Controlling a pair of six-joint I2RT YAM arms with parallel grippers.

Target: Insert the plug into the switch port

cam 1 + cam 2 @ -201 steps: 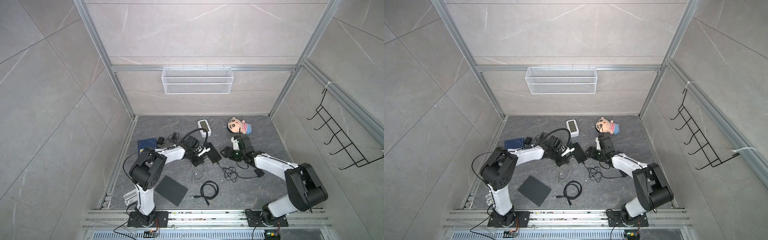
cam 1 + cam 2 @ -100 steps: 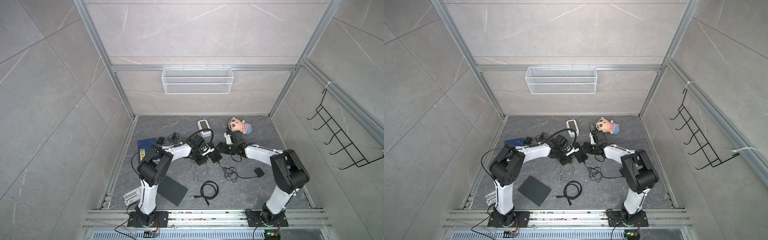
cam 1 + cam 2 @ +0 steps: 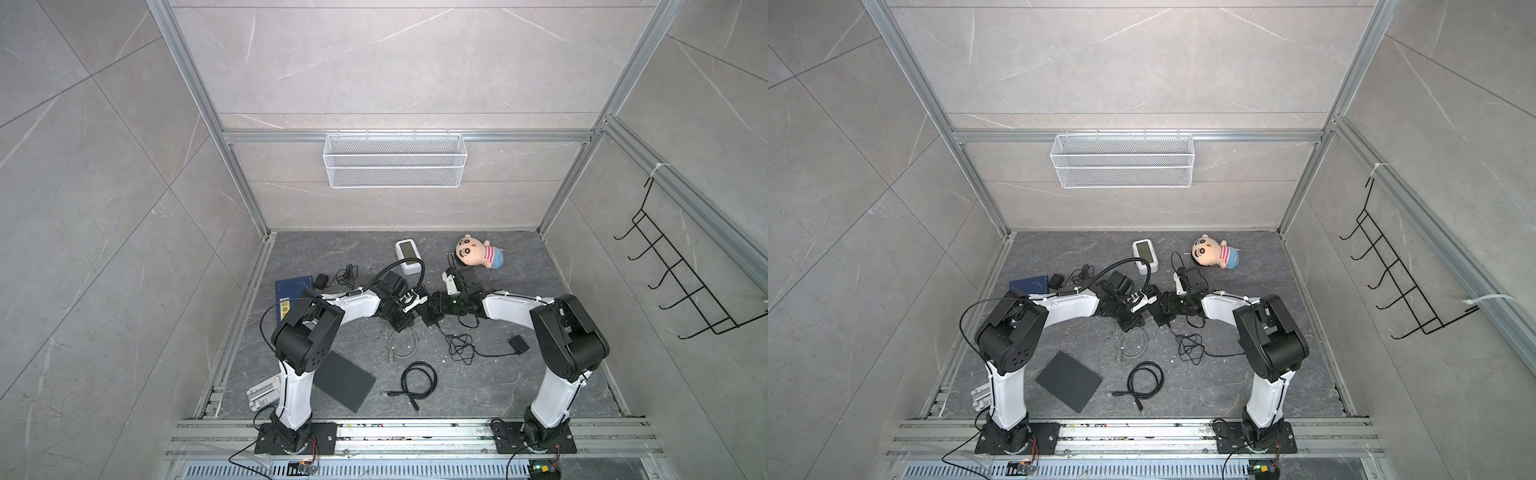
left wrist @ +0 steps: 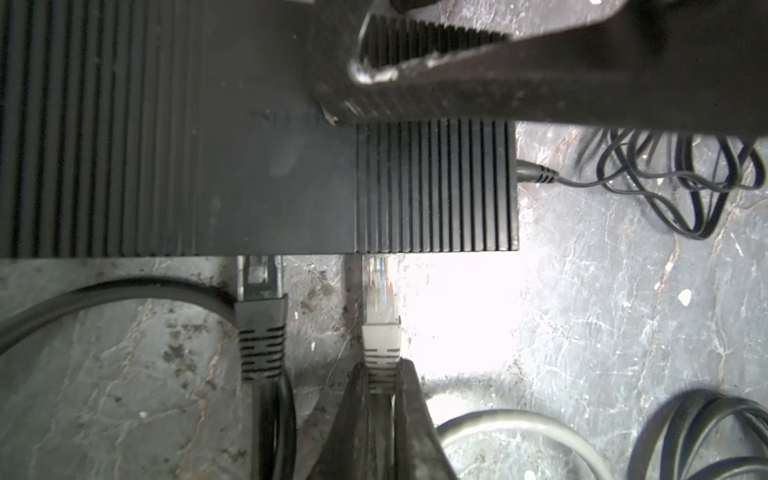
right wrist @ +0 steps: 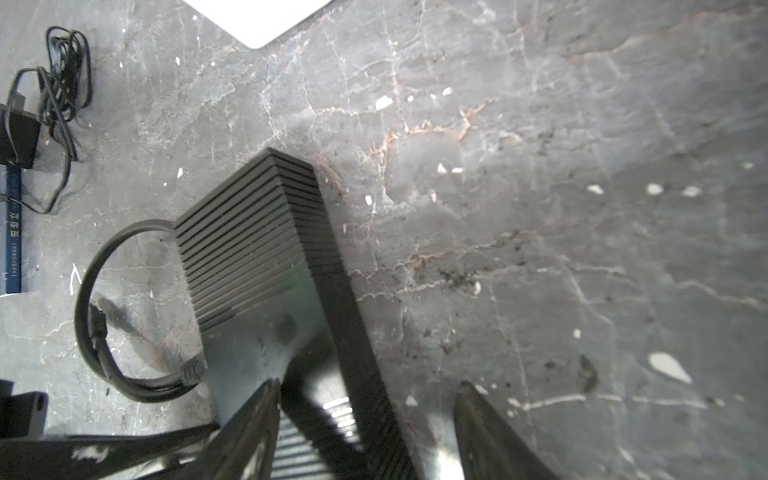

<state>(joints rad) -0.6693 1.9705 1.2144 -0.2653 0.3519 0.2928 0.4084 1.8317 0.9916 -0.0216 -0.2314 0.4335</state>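
- Nearest, the left jaws are closed narrow on the grey boot of the plug (image 4: 379, 316). Its cable (image 4: 519, 424) trails back over the worktop (image 4: 623, 332).
- The plug lies flat, its long axis square to the port face of the switch (image 4: 249, 166), clear tip pointing in.
- The tip is at the port mouth. More clear body shows than on the seated black plug (image 4: 261, 328) beside it, so alignment looks done; the push home is left.
- Beyond, the right jaws stand wide, one finger (image 4: 457, 70) on the switch's top, not clamping.
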